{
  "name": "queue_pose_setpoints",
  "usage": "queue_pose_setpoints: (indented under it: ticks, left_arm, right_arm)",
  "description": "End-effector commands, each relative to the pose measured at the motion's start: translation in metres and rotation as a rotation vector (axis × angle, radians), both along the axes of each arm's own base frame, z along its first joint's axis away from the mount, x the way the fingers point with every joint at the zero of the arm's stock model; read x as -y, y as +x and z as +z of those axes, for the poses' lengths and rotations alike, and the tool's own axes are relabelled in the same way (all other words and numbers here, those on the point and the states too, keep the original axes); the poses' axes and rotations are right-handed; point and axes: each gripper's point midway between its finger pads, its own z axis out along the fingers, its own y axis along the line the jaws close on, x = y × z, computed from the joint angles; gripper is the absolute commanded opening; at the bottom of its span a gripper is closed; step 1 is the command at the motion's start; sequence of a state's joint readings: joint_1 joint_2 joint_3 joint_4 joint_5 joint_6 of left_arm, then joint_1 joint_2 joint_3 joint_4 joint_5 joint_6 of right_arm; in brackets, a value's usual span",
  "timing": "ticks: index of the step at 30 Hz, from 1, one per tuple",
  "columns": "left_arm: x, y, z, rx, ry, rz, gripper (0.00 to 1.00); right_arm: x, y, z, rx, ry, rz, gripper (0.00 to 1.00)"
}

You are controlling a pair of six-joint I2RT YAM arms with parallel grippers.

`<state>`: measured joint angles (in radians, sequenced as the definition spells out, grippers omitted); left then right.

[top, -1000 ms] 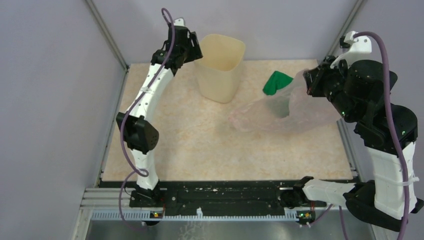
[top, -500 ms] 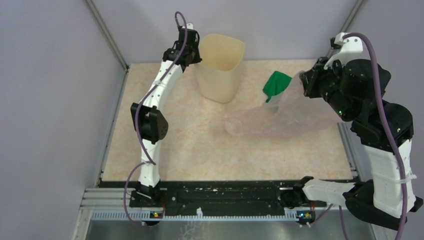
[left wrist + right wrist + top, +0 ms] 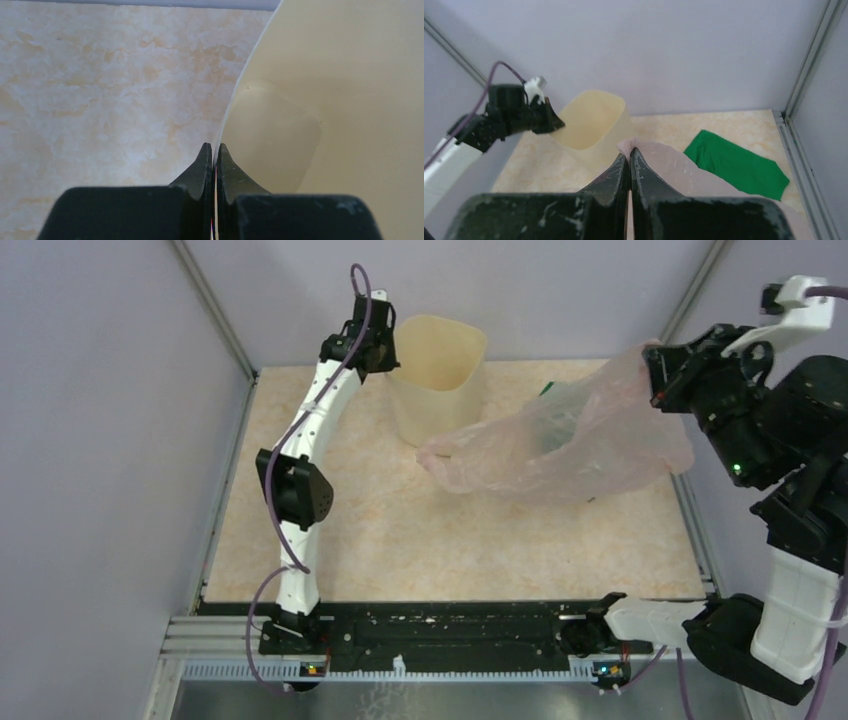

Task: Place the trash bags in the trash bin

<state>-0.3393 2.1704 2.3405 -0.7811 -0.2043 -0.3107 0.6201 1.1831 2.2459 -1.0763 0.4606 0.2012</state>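
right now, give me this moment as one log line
left gripper: shut on trash bin rim | right gripper: shut on trash bag | bag: hanging, outside bin

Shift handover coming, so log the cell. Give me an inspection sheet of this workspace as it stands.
Surface: marbled beige table, no spills seen.
Job's things: cream trash bin standing at the back; pale-pink trash bag hanging outside it.
Clutter: green flat item on the table, partly behind the bag.
Grippers: left gripper shut on the bin's rim; right gripper shut on the bag.
Cables: purple cables along both arms, no snag seen.
Surroundings: plain grey walls, metal frame posts.
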Motion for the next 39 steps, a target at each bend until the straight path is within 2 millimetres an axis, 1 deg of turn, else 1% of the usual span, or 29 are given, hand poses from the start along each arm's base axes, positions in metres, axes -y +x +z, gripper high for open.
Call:
queue_pose_setpoints:
  ticks: [1, 5, 9, 12, 15, 19, 22, 24, 27, 29, 31, 33, 36, 39]
  left_arm:
    - [0.005, -0.031, 0.064, 0.077, -0.075, -0.068, 0.00]
    - [0.008, -0.049, 0.067, 0.056, -0.086, -0.097, 0.00]
    - [0.015, -0.071, 0.065, 0.021, -0.083, -0.123, 0.00]
    - [0.022, -0.092, 0.063, 0.012, -0.090, -0.141, 0.00]
    - [0.029, -0.115, 0.061, 0.001, -0.104, -0.150, 0.00]
    - [0.035, -0.149, 0.055, -0.001, -0.134, -0.145, 0.00]
    - [0.046, -0.172, 0.053, 0.016, -0.163, -0.145, 0.00]
    - [0.051, -0.187, 0.047, 0.024, -0.167, -0.130, 0.00]
    - [0.053, -0.204, 0.036, 0.033, -0.175, -0.111, 0.01]
    - [0.051, -0.210, 0.029, 0.033, -0.169, -0.093, 0.01]
    - [0.050, -0.215, 0.026, 0.036, -0.168, -0.090, 0.02]
    - [0.050, -0.218, 0.025, 0.039, -0.166, -0.086, 0.04]
    - [0.052, -0.218, 0.026, 0.045, -0.168, -0.090, 0.12]
    - [0.056, -0.216, 0.032, 0.056, -0.183, -0.101, 0.22]
  right_arm:
    - [0.019, -0.028, 0.067, 0.235, 0.184, 0.004, 0.00]
    - [0.021, -0.054, 0.107, 0.415, 0.347, 0.083, 0.00]
    - [0.025, -0.072, 0.139, 0.549, 0.467, 0.137, 0.00]
    - [0.017, -0.076, 0.155, 0.593, 0.509, 0.188, 0.00]
    - [0.004, -0.074, 0.168, 0.617, 0.542, 0.248, 0.00]
    - [-0.009, -0.074, 0.184, 0.651, 0.588, 0.316, 0.00]
    - [-0.017, -0.073, 0.193, 0.679, 0.622, 0.357, 0.00]
    - [-0.021, -0.071, 0.197, 0.699, 0.638, 0.374, 0.00]
    - [-0.023, -0.072, 0.206, 0.731, 0.664, 0.392, 0.00]
    - [-0.023, -0.075, 0.212, 0.758, 0.678, 0.406, 0.00]
    - [-0.022, -0.080, 0.218, 0.791, 0.688, 0.421, 0.00]
    - [-0.023, -0.080, 0.221, 0.804, 0.694, 0.427, 0.00]
    - [-0.026, -0.077, 0.224, 0.817, 0.710, 0.435, 0.00]
    - [-0.031, -0.075, 0.226, 0.825, 0.722, 0.453, 0.00]
